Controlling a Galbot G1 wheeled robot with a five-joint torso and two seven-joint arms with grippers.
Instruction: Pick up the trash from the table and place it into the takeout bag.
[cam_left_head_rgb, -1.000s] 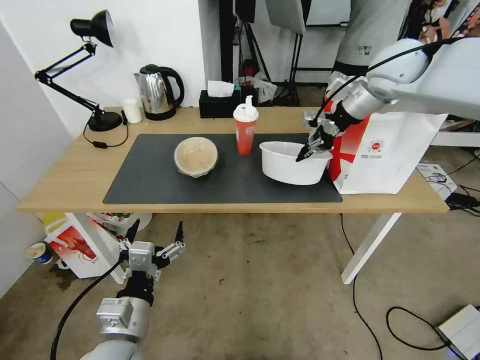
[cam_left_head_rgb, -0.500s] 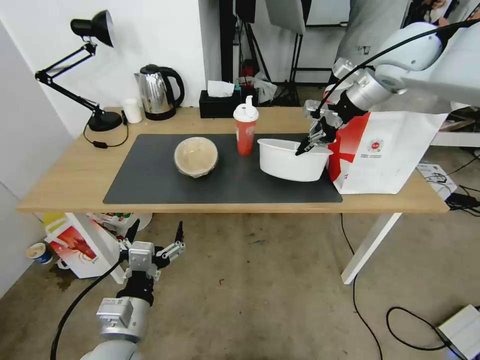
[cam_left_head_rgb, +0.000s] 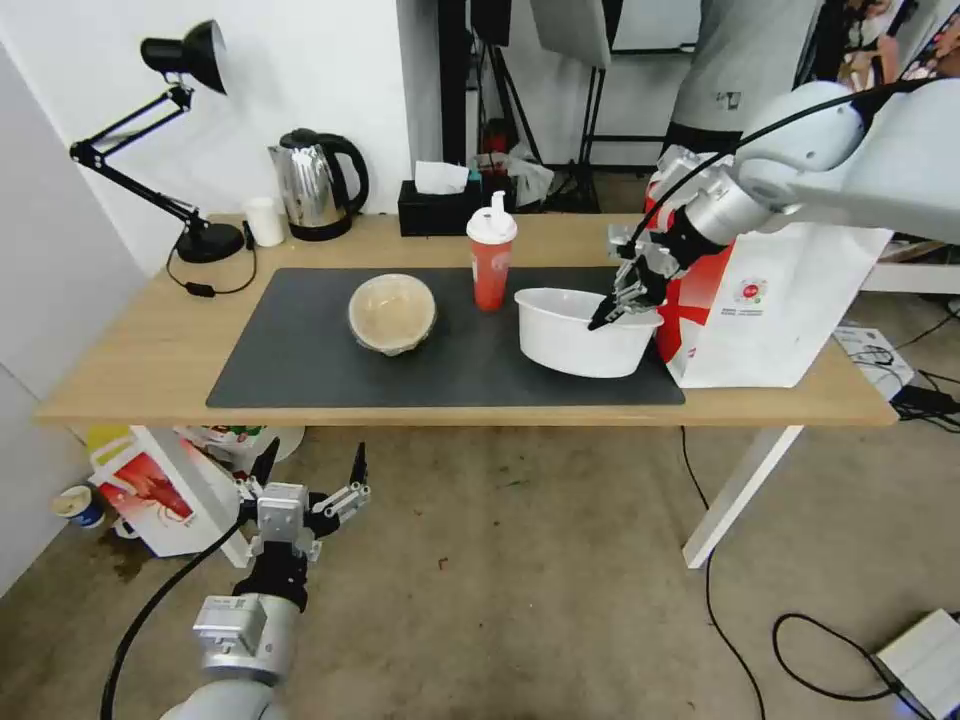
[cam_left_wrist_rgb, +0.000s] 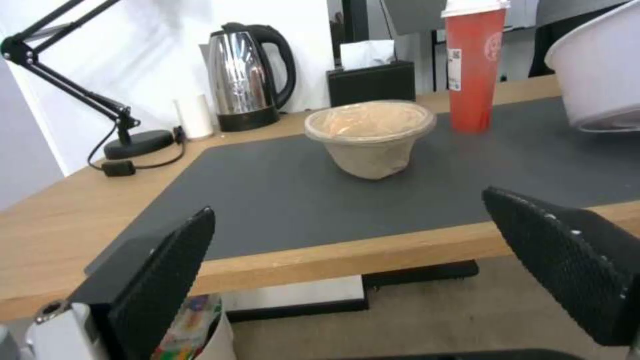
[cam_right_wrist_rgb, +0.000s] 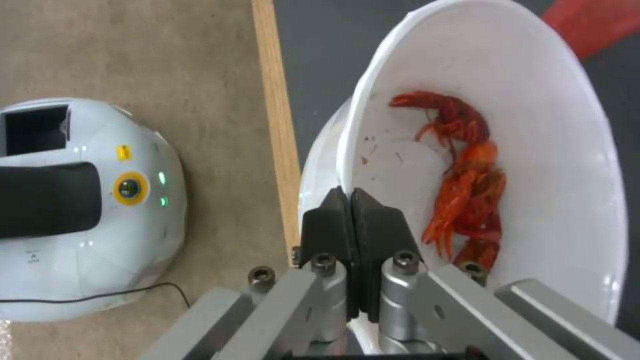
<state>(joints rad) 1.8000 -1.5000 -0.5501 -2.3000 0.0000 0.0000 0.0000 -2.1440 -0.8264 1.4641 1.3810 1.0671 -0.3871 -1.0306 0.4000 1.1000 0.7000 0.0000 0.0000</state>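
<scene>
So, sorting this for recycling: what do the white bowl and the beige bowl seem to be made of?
The white bowl, pinched at its rim by the right end effector, looks like thin glossy plastic: smooth walls with a sheen. The beige bowl looks like matte pulp or paper fibre, dull and slightly rough, under a clear, probably plastic, lid.

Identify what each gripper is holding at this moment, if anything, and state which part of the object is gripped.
The right gripper pinches the rim of the wide white bowl holding crayfish shells, on the side nearest the table's front edge. The left gripper, open below the table, holds nothing.
</scene>
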